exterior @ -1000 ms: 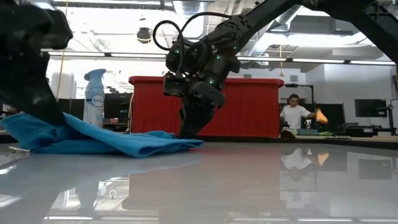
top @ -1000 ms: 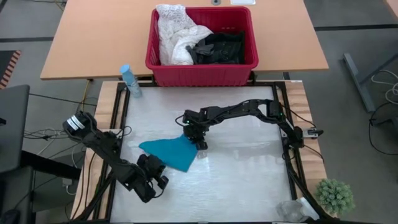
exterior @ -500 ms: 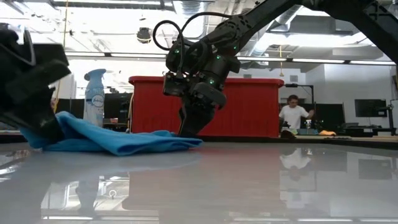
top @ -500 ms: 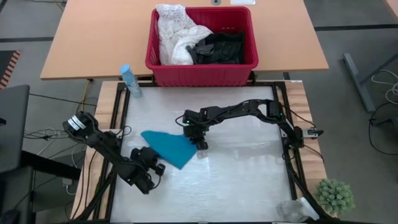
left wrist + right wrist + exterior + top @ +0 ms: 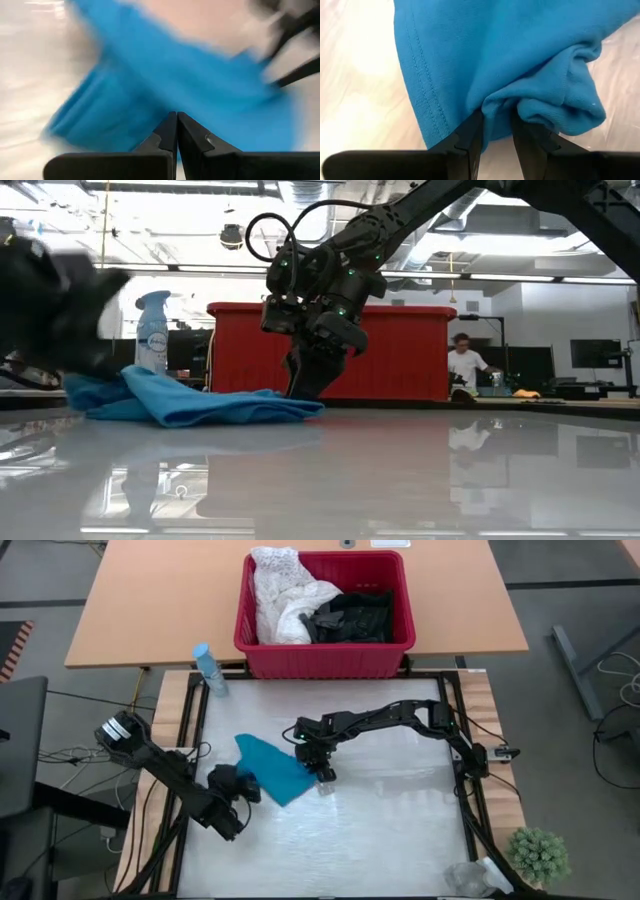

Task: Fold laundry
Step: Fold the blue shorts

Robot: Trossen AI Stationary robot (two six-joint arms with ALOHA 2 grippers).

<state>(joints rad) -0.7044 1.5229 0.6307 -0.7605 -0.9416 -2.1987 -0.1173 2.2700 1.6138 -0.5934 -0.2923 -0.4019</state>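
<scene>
**A:** what changed vs the earlier frames?

**B:** left gripper (image 5: 243, 785) has carried its edge of the teal garment (image 5: 275, 770) up and inward across the table (image 5: 400, 830). A second ago the cloth was spread wide and low, tip toward the left arm's side. Now it's bunched narrower and sits closer to the right gripper (image 5: 318, 772). Right arm hasn't shifted at all.

**A:** grips?

**B:** left fingers are pressed fully together with the teal cloth right at their tips; left wrist view is motion-blurred, but the cloth travels with the gripper, so it's pinching the edge. Right fingers (image 5: 470, 137) are part open around a bunched fold of the teal fabric, stitched hem running just beside them.

**A:** orientation of the garment?

**B:** in the high view its long axis runs diagonal, from the corner near the left gripper toward the near-right corner at the right gripper. In the low view it lies flat on the table with a raised hump (image 5: 150, 385) at the left gripper's end, tapering to the right gripper (image 5: 305, 385).

**A:** where on the table?

**B:** left of centre, between the two grippers. Rest of the laundry is in the red basket (image 5: 325, 655) on the far desk: white lacy piece (image 5: 280, 595) on one side, black garments (image 5: 355, 615) on the other. Spray bottle (image 5: 208, 670) stands near the basket's corner.
</scene>
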